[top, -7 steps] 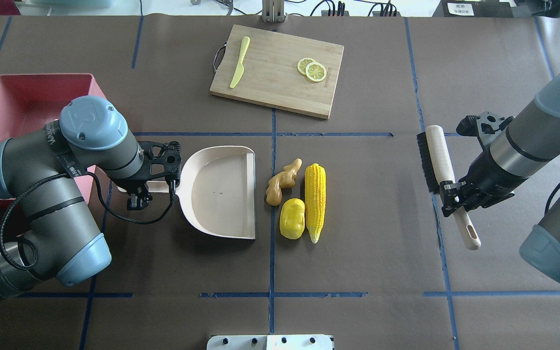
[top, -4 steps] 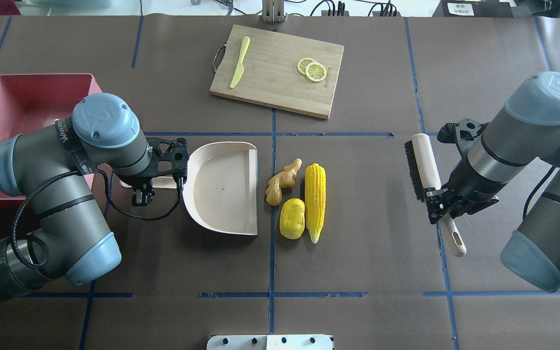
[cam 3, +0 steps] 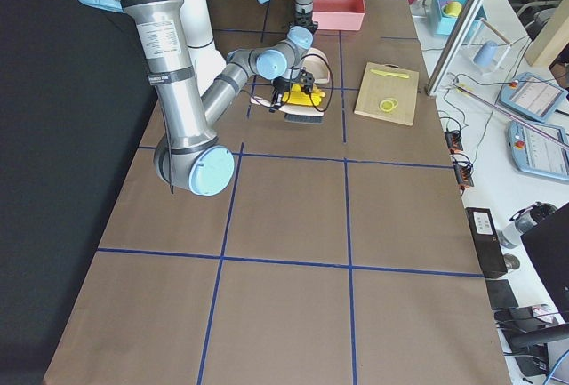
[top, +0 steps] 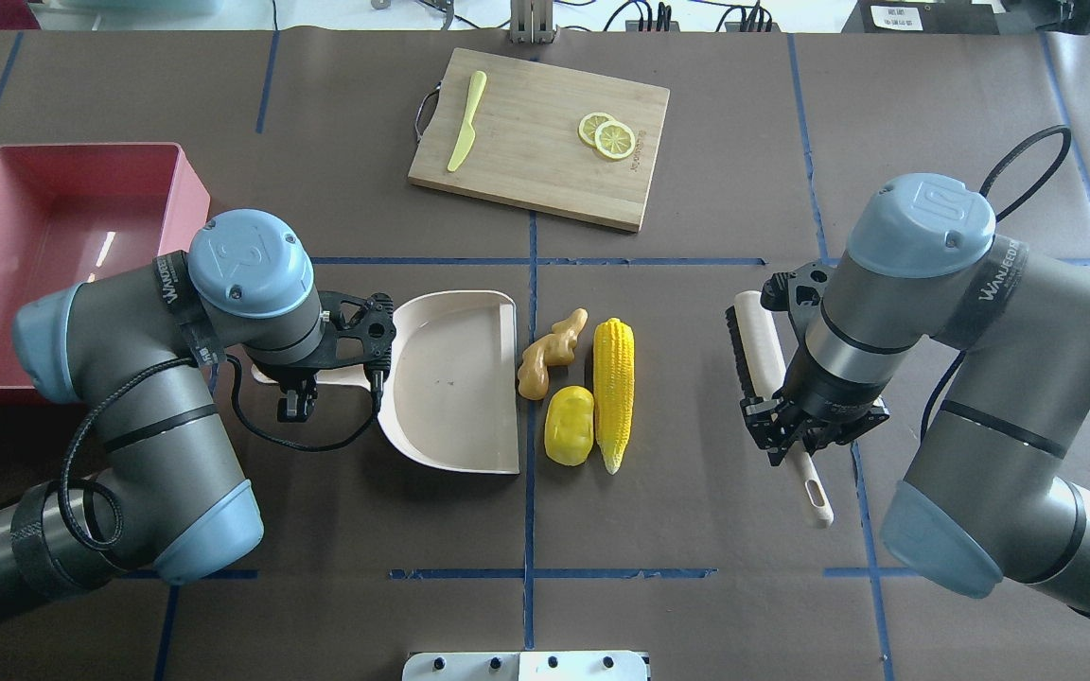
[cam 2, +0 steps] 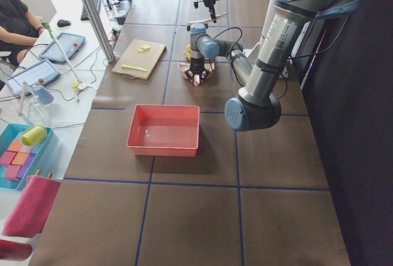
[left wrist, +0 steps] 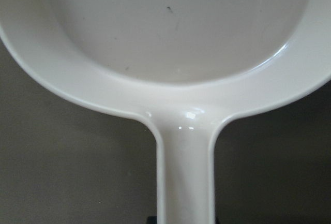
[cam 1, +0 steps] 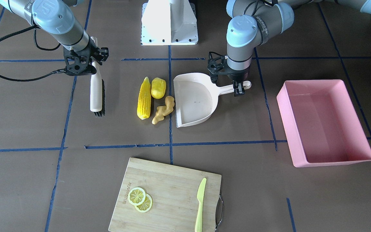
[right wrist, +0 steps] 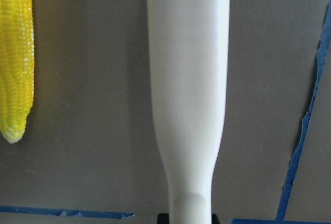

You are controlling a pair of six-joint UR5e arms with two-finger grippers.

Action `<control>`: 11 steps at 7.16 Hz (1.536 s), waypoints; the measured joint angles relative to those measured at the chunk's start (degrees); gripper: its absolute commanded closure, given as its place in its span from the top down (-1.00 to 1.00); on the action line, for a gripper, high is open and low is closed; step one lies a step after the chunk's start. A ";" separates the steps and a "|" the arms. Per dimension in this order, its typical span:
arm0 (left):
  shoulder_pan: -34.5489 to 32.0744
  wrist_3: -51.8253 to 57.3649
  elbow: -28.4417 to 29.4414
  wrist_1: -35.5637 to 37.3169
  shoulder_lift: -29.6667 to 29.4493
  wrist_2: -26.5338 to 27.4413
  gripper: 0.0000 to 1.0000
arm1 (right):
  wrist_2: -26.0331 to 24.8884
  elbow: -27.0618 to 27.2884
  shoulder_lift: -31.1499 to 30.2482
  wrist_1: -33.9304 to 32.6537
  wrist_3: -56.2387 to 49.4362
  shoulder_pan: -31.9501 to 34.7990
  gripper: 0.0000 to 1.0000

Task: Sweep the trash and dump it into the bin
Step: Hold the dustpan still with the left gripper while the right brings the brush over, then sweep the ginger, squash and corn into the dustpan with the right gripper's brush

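3 trash pcs (top: 613, 378) beside dustpan (top: 450, 388), bin (top: 62, 236) well apart

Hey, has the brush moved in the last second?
Yes. The brush, held by the right gripper, has shifted toward the corn: earlier it lay over the blue tape line, now it sits clear of it on the corn's side.
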 measured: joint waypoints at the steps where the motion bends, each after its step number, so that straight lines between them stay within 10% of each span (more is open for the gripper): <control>1: 0.36 -0.01 0.04 0.04 0.04 0.01 -1.00 | -0.34 -0.96 1.13 -0.52 0.40 -0.89 -1.00; 11: 1.22 0.02 0.24 2.29 -0.08 1.58 -1.00 | -9.37 -10.77 11.91 -3.24 4.98 -8.53 -1.00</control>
